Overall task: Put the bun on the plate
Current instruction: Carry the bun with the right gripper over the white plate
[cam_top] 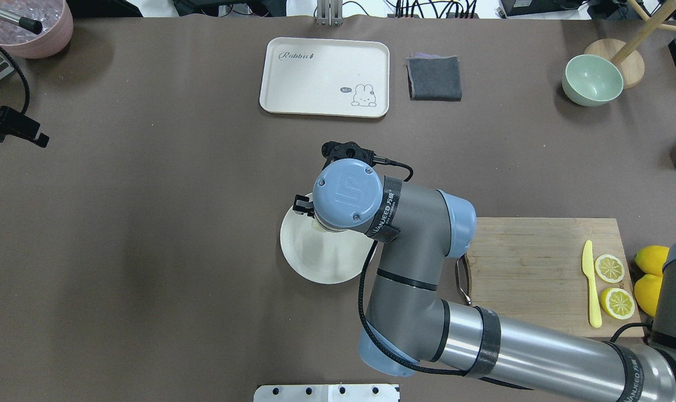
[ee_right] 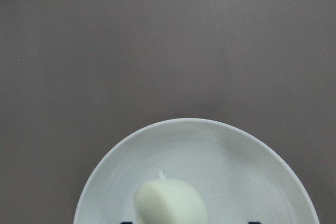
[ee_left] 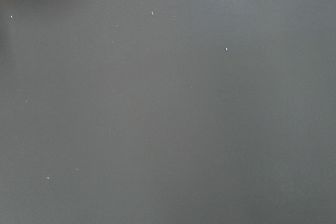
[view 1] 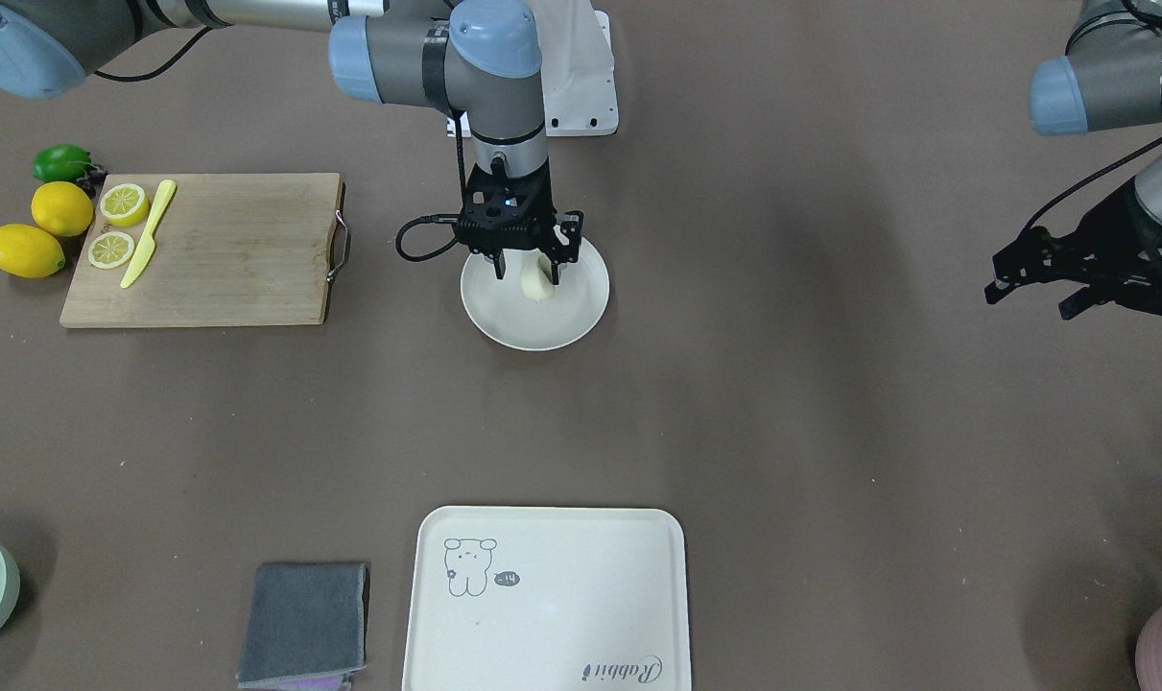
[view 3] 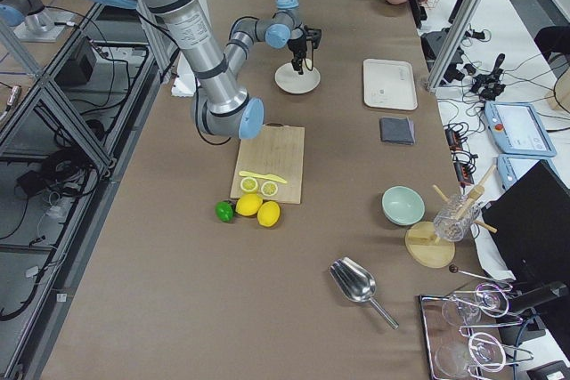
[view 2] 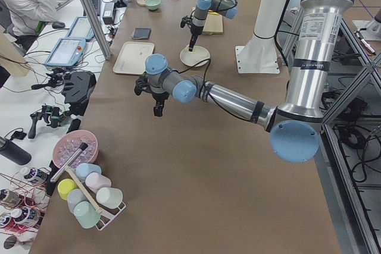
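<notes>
The pale cream bun (view 1: 535, 281) is dropping from my right gripper onto the round off-white plate (view 1: 533, 326) at mid-table, a little off its centre. My right gripper (view 1: 526, 274) hangs straight down over the plate and is open, its fingers standing either side of the bun. In the right wrist view the bun (ee_right: 170, 203) is falling towards the plate (ee_right: 210, 140), close to the left fingertip. The overhead view shows the plate (cam_top: 310, 257) half covered by my right wrist. My left gripper (view 1: 1027, 299) hovers over bare table far off to the side, open and empty.
A wooden cutting board (view 1: 201, 250) with lemon slices and a yellow knife (view 1: 149, 233) lies beside the plate, whole lemons (view 1: 60, 208) past it. A cream tray (view 1: 547, 600) and a grey cloth (view 1: 302, 624) sit at the far edge.
</notes>
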### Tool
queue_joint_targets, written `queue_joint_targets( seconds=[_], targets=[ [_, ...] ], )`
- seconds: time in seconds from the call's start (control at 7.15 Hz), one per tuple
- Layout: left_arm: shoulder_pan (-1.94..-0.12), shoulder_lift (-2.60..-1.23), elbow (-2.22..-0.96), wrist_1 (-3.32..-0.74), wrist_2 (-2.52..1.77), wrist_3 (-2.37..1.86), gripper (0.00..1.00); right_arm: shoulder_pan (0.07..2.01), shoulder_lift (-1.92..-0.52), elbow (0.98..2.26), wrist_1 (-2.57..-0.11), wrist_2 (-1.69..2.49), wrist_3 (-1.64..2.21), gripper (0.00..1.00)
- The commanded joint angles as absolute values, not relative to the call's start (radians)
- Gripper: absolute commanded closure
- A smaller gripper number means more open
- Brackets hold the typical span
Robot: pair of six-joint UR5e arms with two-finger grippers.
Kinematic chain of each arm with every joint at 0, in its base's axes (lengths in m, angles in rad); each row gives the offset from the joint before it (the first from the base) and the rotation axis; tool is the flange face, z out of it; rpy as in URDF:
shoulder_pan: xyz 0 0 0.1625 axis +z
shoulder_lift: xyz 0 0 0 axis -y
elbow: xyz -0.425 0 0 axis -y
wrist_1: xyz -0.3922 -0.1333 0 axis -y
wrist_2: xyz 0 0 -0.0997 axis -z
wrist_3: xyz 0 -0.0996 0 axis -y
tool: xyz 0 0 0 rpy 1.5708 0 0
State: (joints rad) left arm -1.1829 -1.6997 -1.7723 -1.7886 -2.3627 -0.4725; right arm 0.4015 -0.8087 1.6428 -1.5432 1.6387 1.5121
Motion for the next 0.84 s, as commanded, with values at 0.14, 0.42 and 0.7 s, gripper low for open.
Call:
queue_joint_targets(
  seconds=[0.14, 0.42, 0.7],
  targets=[
    [-1.184, -1.700, -1.766, -1.789, -2.364, -0.472, 0.03, 0.394, -0.811, 1.651, -1.543, 1.635, 1.508, 0.00],
    [-1.195, -1.657, -1.775, -1.799, -2.364, -0.469, 0.03, 0.402, -0.819, 1.673, -1.546, 1.640, 1.491, 0.00],
    [-1.293, -1.643, -1.769, -1.713, -2.367, -0.336, 0.02, 0.435, -0.851, 1.693, -1.545, 1.649, 1.444, 0.00]
  ],
)
